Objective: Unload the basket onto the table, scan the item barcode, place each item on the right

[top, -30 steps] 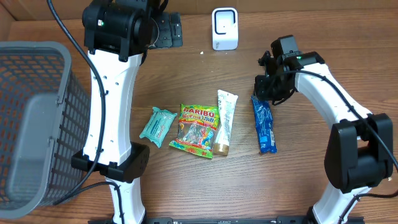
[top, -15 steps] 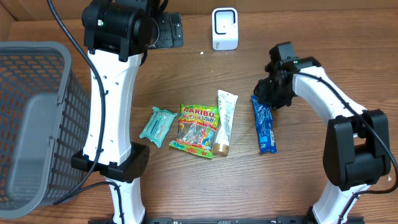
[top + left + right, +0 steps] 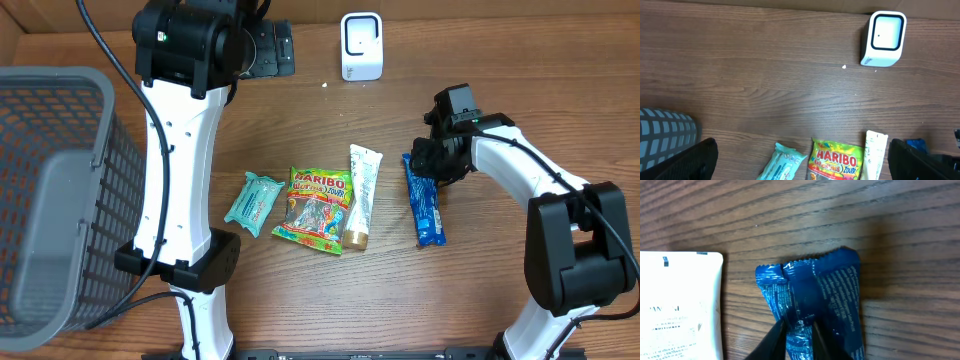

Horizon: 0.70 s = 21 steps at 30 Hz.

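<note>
A blue snack packet (image 3: 427, 208) lies flat on the wooden table, right of the other items. My right gripper (image 3: 433, 160) is down at the packet's far end. In the right wrist view its two dark fingertips (image 3: 780, 332) rest on the blue packet (image 3: 835, 295) a narrow gap apart, with a strip of wrapper between them, so the right gripper (image 3: 799, 327) is slightly open. The white barcode scanner (image 3: 361, 45) stands at the back, also seen from the left wrist as the scanner (image 3: 883, 39). My left gripper (image 3: 802, 152) hangs wide open high above the table, holding nothing.
A Haribo bag (image 3: 315, 208), a white tube (image 3: 361, 195) and a teal packet (image 3: 253, 200) lie in a row left of the blue packet. A grey mesh basket (image 3: 50, 190) stands at the far left. The white tube (image 3: 680, 305) lies close beside my right fingers.
My right gripper has come down onto the blue packet's far end, and the packet's top has shifted a little left. The left arm has not moved.
</note>
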Available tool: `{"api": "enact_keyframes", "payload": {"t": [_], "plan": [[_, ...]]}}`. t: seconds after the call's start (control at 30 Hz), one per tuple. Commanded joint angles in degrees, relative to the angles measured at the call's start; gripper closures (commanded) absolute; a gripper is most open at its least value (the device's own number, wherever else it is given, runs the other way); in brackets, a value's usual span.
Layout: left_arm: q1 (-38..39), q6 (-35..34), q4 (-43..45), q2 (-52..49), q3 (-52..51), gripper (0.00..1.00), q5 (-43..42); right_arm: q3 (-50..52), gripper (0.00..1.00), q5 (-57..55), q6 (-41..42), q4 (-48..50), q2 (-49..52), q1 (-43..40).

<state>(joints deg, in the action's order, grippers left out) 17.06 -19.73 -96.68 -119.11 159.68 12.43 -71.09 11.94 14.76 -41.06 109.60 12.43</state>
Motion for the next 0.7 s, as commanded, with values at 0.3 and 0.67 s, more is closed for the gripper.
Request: {"api": "enact_keyframes", "payload": {"t": [0.3, 0.67], "plan": [[0.22, -1.07, -0.11, -0.59, -0.31, 0.00, -0.44, 2.75, 0.69, -24.81, 21.05, -3.89, 2.84, -2.78], [0.22, -1.07, -0.11, -0.59, -0.31, 0.00, -0.44, -14.12, 0.11, -16.00, 15.58, -30.05, 2.58, -9.75]]}}
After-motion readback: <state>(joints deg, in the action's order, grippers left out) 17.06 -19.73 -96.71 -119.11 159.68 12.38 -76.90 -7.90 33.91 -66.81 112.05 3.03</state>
